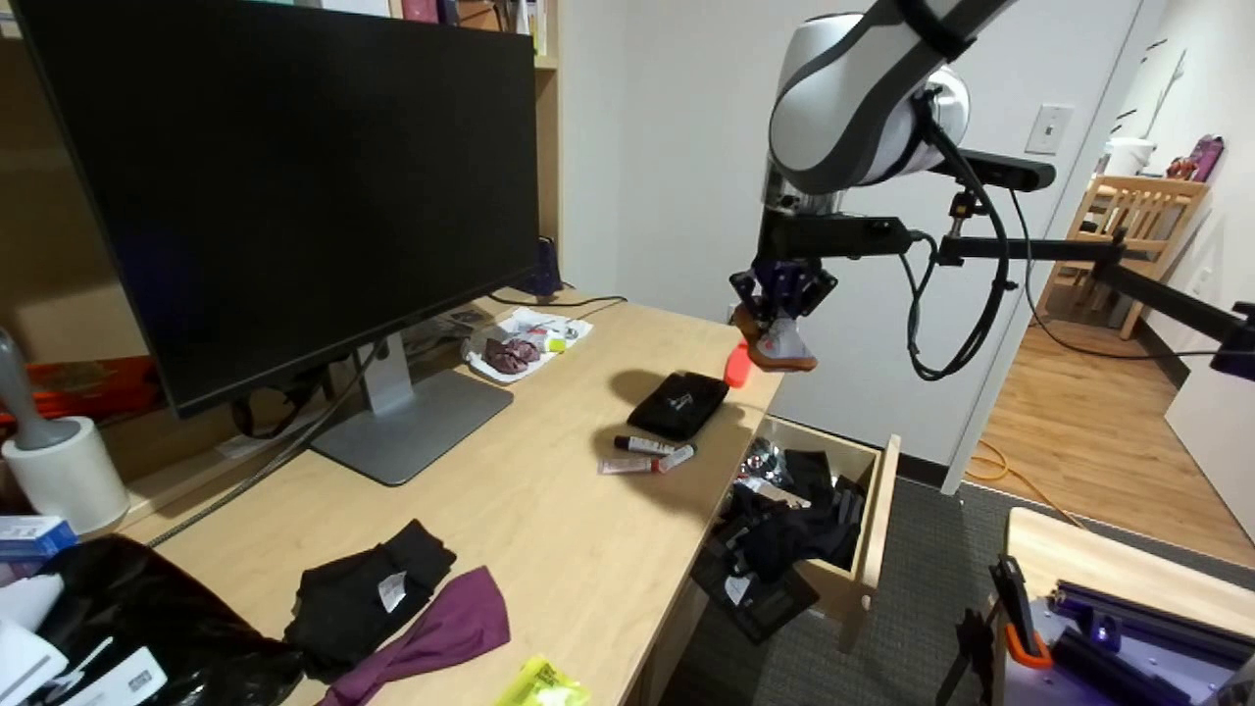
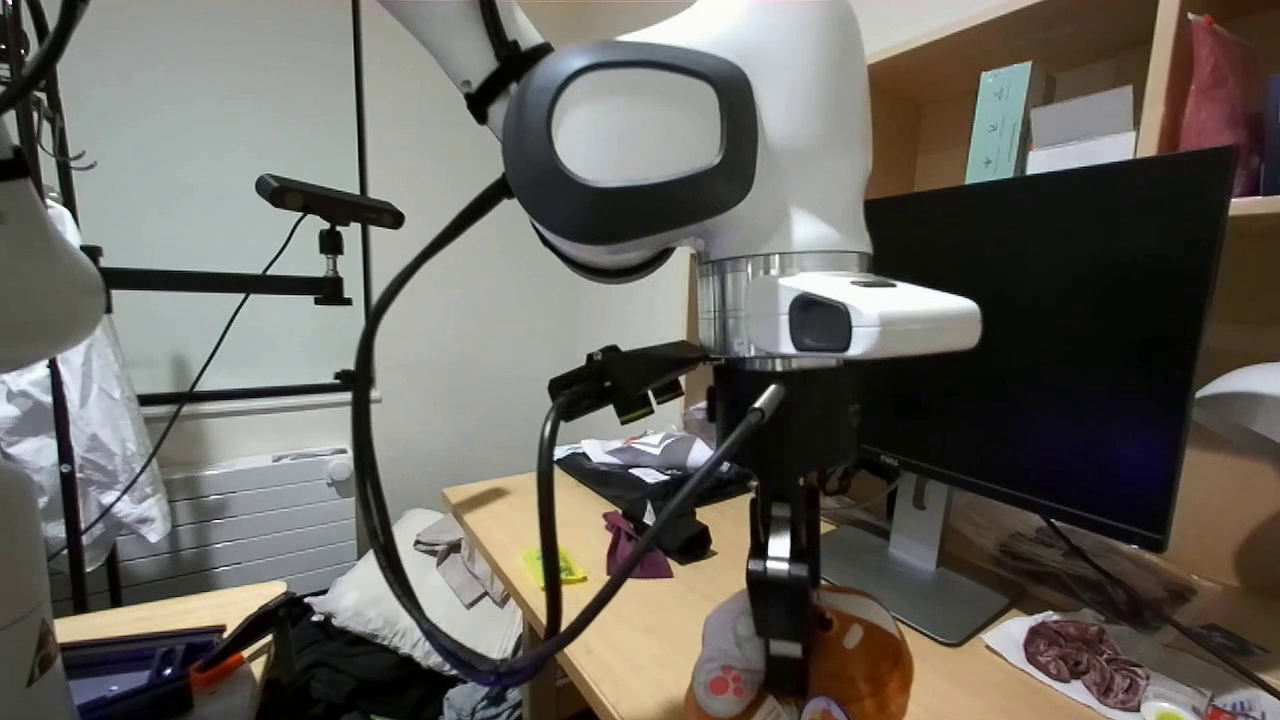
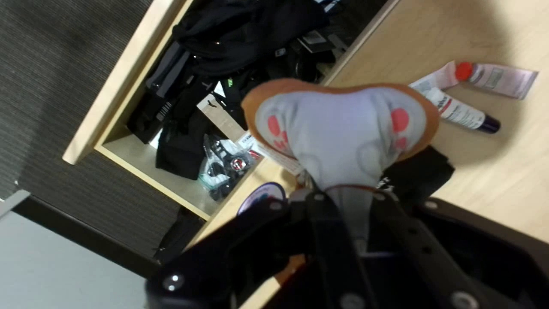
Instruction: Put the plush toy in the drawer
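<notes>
Apparent carrying step: a rounded orange-and-white plush toy (image 3: 339, 133), clamped in the black gripper (image 3: 346, 198), should be centred over the boxy pale-wood drawer (image 1: 878, 515).

Low in the frame, my gripper (image 3: 349, 201) pinches the plush toy (image 3: 336, 124) at centre; upper left, the open drawer (image 3: 115, 86) holds black cloth (image 3: 253, 38); at right, tubes (image 3: 461, 110) lie on the table (image 3: 484, 184).

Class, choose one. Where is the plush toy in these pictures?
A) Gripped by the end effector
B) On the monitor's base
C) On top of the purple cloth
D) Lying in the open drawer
A: the wrist view shows the plush toy pinched in the end effector, and in an exterior view it hangs higher than the open drawer.
</notes>
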`<state>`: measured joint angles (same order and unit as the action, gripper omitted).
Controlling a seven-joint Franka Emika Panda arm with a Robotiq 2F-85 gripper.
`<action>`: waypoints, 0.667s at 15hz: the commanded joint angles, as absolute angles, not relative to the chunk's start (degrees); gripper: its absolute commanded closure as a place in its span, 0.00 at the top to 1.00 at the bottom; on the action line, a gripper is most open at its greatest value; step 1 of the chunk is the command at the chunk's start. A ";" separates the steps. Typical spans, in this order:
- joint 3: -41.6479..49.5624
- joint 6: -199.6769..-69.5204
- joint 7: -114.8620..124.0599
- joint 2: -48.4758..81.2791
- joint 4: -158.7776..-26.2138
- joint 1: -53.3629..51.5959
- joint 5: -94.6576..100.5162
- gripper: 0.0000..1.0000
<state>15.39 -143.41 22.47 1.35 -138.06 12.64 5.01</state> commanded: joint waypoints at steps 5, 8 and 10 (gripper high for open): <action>20.50 -147.47 30.27 9.81 -135.16 16.75 3.18 0.09; 21.07 -150.42 28.36 14.93 -132.84 18.06 -3.22 0.09; 20.23 -152.85 26.85 18.74 -130.96 18.75 -7.76 0.09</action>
